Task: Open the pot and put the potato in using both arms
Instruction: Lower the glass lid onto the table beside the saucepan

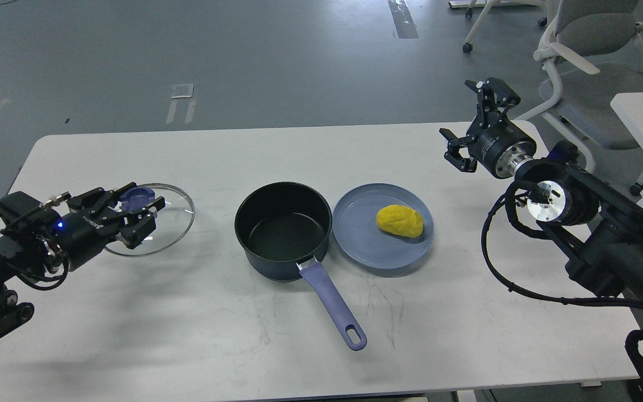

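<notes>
Pot uncovered, centre of table. Left gripper closed around glass lid knob at 9 o'clock, clearing access. Potato waits on plate at 3 o'clock. Right gripper spread wide, empty, ready for pickup.

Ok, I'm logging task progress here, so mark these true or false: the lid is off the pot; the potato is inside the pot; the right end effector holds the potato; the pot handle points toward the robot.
1. The glass lid with blue knob is off the dark navy saucepan: true.
2. The yellow potato is inside the saucepan: false, it lies on the light-blue round plate.
3. The right end effector holds the potato: false, it hangs open and empty above the table.
4. The saucepan's handle points toward the robot: true.
</notes>
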